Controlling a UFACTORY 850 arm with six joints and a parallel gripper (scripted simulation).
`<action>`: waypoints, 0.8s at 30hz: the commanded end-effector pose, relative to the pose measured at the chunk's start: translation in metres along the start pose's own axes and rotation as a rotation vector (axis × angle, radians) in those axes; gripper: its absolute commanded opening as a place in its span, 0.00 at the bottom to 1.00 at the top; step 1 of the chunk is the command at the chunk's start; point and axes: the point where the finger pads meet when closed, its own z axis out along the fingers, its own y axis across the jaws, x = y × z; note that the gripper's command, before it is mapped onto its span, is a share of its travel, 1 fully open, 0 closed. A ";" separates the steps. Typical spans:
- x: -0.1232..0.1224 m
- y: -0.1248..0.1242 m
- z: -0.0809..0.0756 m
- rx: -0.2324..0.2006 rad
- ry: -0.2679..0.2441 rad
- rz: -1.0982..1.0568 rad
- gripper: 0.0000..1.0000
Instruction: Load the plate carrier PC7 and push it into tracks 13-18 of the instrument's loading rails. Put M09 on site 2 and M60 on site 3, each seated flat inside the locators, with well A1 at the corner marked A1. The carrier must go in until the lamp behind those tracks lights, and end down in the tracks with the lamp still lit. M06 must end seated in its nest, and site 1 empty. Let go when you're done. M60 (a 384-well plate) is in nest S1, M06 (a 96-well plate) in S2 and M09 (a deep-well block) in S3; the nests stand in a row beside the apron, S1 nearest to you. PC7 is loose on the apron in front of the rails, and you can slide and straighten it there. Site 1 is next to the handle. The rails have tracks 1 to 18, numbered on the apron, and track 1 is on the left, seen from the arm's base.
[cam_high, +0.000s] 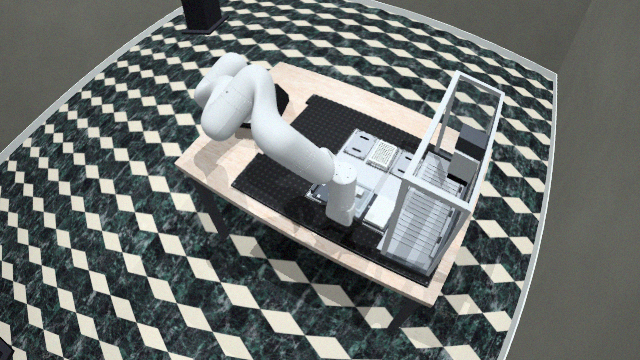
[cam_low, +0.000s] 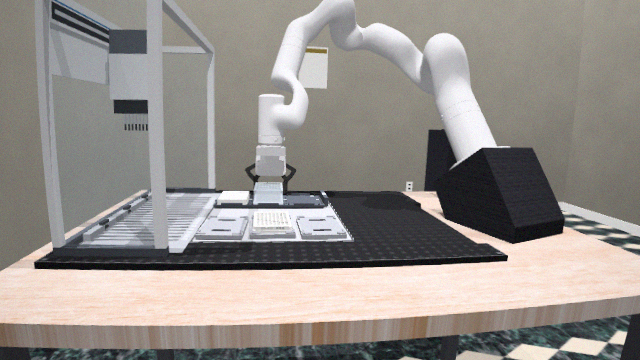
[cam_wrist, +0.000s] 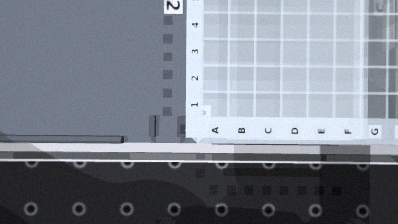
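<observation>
Now the gripper (cam_low: 270, 176) is standing fully open above the deep-well block M09 (cam_low: 268, 192), holding nothing. M06 (cam_low: 272, 220) is sitting at 6 o'clock from it.

Smooth white arm (cam_low: 400, 45), black-fingered hand (cam_low: 270, 176)

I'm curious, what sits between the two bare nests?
A white well plate sits in the middle nest, between the bare nests and; the exterior view shows it.
</observation>
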 end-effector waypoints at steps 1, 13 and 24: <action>-0.002 0.001 -0.001 -0.001 0.000 0.000 1.00; -0.007 0.001 -0.001 -0.001 0.000 0.000 1.00; -0.007 0.001 -0.016 -0.001 0.000 0.000 1.00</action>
